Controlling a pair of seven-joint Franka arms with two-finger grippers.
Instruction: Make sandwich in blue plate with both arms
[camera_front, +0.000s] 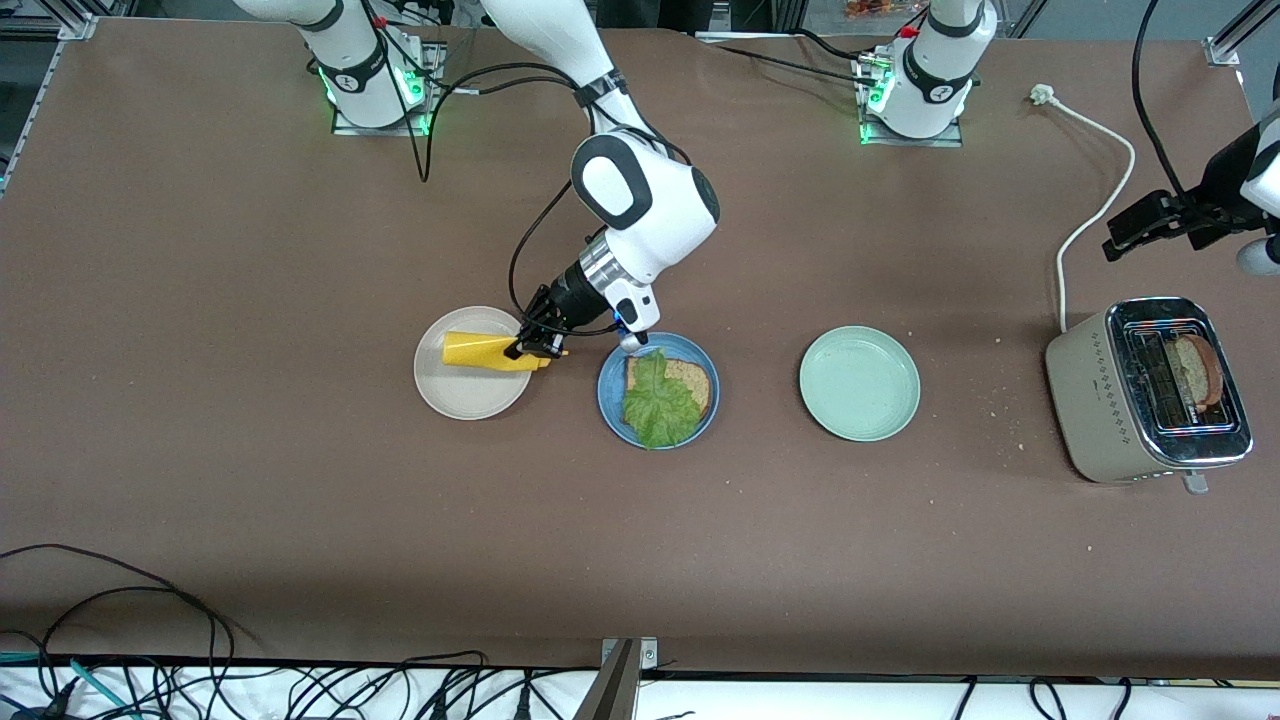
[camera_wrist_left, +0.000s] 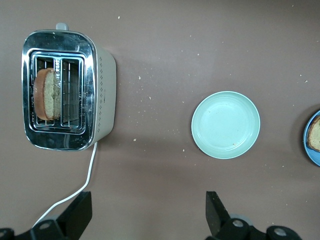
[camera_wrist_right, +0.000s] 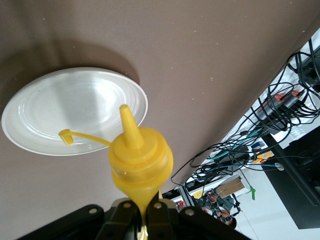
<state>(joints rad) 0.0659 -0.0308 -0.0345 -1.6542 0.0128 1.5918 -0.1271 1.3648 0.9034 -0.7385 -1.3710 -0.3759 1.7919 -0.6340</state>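
- Front view: we saw the blue plate (camera_front: 612, 412) mid-counter, between the beige plate (camera_front: 450, 400) and the green plate (camera_front: 859, 383).
- On it lay one bread slice (camera_front: 690, 381) with the lettuce (camera_front: 658, 404) on top; the sandwich had no upper slice yet.
- The right hand (camera_front: 538, 347) was clamped on a yellow bottle (camera_front: 487, 351), held on its side over the beige plate, its fingers pinched tight on the bottle near its nozzle.
- In the right wrist view the bottle's nozzle (camera_wrist_right: 127, 120) was uncapped, the cap (camera_wrist_right: 65, 136) dangling on its strap.
- The left hand (camera_wrist_left: 145, 212) hung over the counter near the toaster (camera_front: 1150, 392), its fingers wide apart and holding nothing.
- A second slice (camera_wrist_left: 46, 94) stood in the toaster's slot.
- We judged the task about half done: base and lettuce placed; sauce, if wanted, and the top slice remained.
- The left arm looked best placed to fetch that slice.
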